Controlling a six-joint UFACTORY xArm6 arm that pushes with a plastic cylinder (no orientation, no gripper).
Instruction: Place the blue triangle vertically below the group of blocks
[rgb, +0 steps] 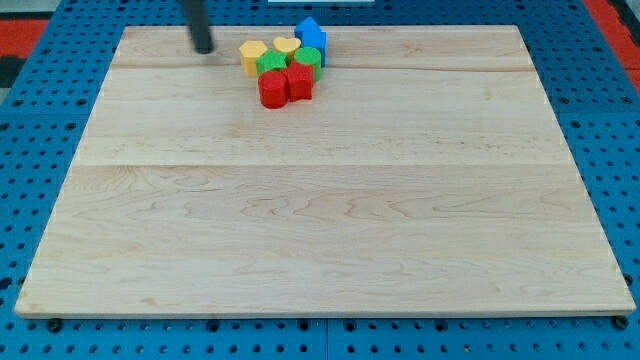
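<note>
A tight group of blocks sits near the view's top, left of centre, on the wooden board (320, 220). The blue triangle (311, 38) is at the group's top right, touching the other blocks. Around it are a yellow block (252, 54), a second yellow block (286, 46), a green block (270, 65), a second green block (308, 58), a red block (273, 89) and a second red block (299, 83). My tip (204, 47) stands on the board to the left of the group, apart from the yellow block.
The board lies on a blue perforated base (40, 150). A red area (612, 15) shows at the view's top right corner and another at the top left.
</note>
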